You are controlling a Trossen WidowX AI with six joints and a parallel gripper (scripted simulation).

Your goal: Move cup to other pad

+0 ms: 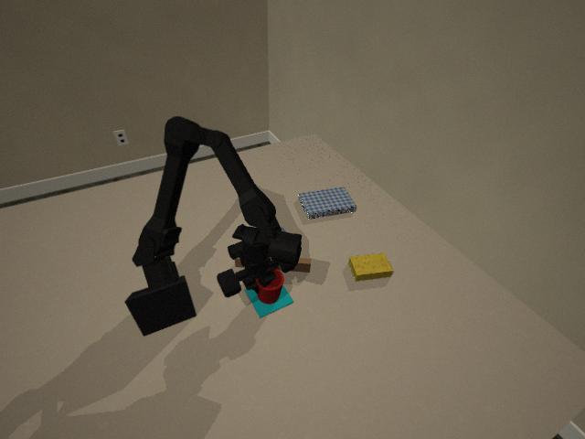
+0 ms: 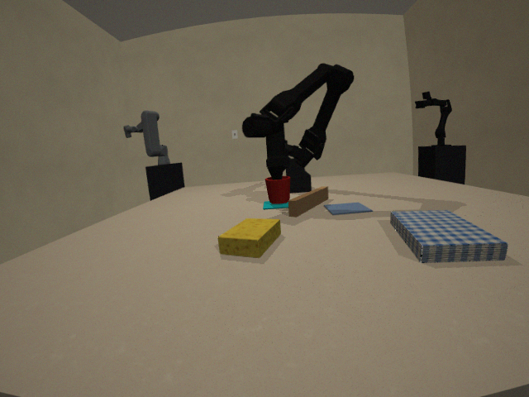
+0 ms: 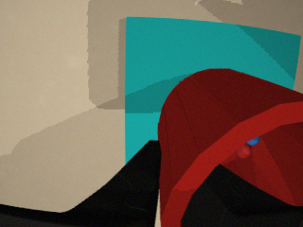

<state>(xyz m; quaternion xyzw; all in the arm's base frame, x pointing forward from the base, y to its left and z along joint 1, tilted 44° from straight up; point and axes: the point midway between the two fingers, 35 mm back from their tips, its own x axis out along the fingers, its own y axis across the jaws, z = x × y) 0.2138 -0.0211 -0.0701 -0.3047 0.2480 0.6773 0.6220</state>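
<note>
The red cup stands upright on or just above the teal pad; I cannot tell whether its base touches. In the exterior view the cup sits over the teal pad. My gripper is shut on the cup's rim from above. The wrist view shows the cup over the teal pad, with a red and a blue marble inside. The blue pad lies beyond the wooden bar.
A wooden bar lies between the two pads, close beside the cup. A yellow sponge and a checkered folded cloth lie to the right. Two other arms on black stands stand at the far edge.
</note>
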